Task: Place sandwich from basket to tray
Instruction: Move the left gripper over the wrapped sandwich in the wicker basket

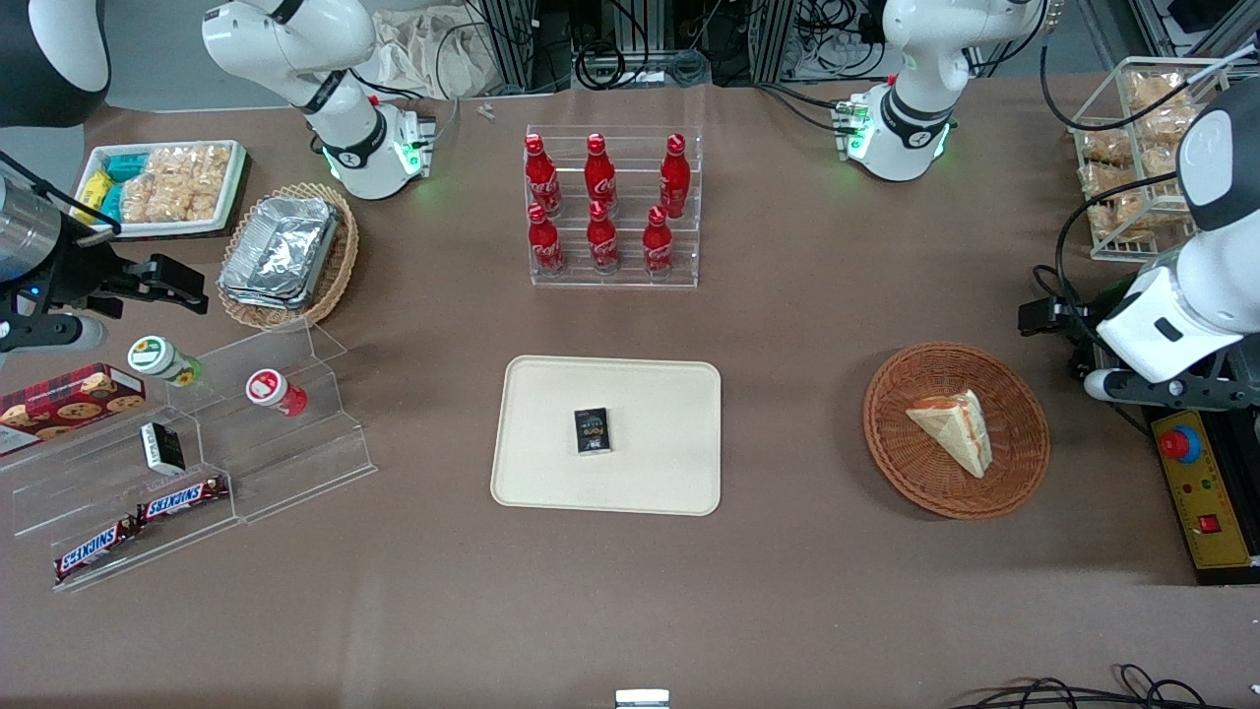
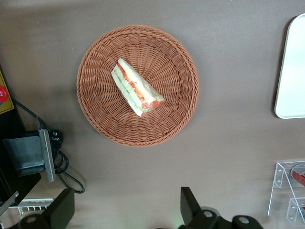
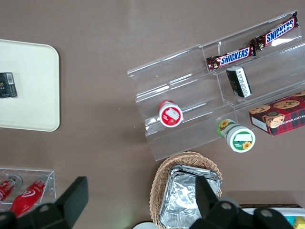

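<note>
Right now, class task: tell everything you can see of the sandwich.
The sandwich is a triangular wedge of pale bread with red-orange and green filling showing along one edge. It lies on its side in the round reddish-brown wicker basket, touching only the weave. The hand is open above the table, apart from it.

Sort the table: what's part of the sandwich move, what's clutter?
Job: sandwich, in the round basket; cream tray; open end effector, above the table beside the basket.
Clutter: small black box on tray, cola bottles, Snickers bars, foil containers.
</note>
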Tool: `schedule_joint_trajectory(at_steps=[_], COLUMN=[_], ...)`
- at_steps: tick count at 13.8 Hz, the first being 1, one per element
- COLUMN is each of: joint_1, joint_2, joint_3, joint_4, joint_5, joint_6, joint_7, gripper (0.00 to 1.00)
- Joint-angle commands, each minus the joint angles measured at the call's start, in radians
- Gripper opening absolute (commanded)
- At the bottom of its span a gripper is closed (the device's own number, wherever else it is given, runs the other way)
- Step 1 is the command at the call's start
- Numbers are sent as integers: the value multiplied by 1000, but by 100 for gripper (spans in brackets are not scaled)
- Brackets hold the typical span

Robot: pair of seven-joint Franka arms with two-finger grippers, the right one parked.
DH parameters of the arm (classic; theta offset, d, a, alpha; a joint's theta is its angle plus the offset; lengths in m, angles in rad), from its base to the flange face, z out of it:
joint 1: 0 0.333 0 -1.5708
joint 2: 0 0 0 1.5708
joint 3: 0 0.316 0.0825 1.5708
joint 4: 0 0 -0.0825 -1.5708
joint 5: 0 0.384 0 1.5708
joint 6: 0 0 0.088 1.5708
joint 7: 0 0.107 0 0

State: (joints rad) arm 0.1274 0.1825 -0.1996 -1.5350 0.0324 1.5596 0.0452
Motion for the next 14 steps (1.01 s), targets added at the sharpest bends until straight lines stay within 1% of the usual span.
schedule_joint_trajectory(at_steps=[1, 4, 6, 7, 11, 13, 14], joint_1=[3, 1, -9, -9, 0, 0, -2], joint_2=[20, 44, 64, 63, 61, 84, 110], joint_3=[-4, -4, -8, -6, 2, 8, 9], joint_4=[44, 44, 32, 4, -196, -285, -301], joint_5=[7, 12, 81, 81, 83, 87, 89], joint_6=[-26, -24, 0, 46, 366, 517, 557], joint_7=[1, -31, -91, -161, -440, -557, -618], gripper=[100, 100, 100, 100, 100, 100, 100])
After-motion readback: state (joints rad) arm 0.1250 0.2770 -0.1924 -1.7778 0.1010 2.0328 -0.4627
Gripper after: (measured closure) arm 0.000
